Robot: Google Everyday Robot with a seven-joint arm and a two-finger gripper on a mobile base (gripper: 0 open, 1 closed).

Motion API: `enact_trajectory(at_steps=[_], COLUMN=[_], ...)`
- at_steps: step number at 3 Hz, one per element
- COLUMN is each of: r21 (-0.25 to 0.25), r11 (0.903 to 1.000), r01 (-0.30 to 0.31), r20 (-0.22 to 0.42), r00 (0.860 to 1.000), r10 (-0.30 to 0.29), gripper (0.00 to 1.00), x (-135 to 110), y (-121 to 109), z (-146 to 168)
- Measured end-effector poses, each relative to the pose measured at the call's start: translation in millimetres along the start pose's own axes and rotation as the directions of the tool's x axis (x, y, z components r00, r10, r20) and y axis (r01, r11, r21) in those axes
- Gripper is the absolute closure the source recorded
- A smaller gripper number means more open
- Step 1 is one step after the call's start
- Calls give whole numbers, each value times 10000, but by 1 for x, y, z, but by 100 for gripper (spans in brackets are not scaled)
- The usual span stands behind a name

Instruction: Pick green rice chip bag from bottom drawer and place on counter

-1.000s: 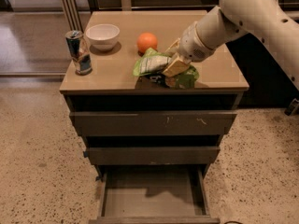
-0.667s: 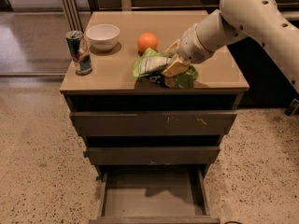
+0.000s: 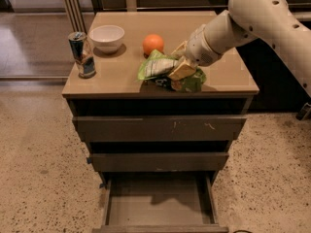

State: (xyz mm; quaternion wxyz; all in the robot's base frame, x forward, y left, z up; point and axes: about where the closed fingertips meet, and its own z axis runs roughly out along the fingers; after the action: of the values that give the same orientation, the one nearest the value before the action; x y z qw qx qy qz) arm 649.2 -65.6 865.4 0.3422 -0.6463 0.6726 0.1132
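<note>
Upper left of the frame: a can (image 3: pixel 81 55), a bowl (image 3: pixel 108 37), then an orange (image 3: pixel 153 44). At centre the green rice chip bag (image 3: pixel 163 68) rests on the counter (image 3: pixel 121 79), my gripper (image 3: pixel 179 62) opening to release it. Below, the bottom drawer (image 3: pixel 155 205) stands open. Placing step, I judge; next, lift away.

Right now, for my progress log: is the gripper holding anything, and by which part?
The gripper is letting go of the bag around its middle, with the bag resting on the counter.

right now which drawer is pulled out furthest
The bottom drawer, slid far out; the two above barely protrude. The gripper is at the green rice chip bag atop the counter.
</note>
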Motion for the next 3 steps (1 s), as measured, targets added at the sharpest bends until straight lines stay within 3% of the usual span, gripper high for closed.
enact_trajectory(at_steps=[2, 3], r21=[-1, -3], r11=[10000, 10000], r01=[0, 1], r20=[0, 0], r00=[10000, 10000], r10=[0, -1], gripper=[13, 0], x=[0, 0], y=[0, 0], z=[0, 0])
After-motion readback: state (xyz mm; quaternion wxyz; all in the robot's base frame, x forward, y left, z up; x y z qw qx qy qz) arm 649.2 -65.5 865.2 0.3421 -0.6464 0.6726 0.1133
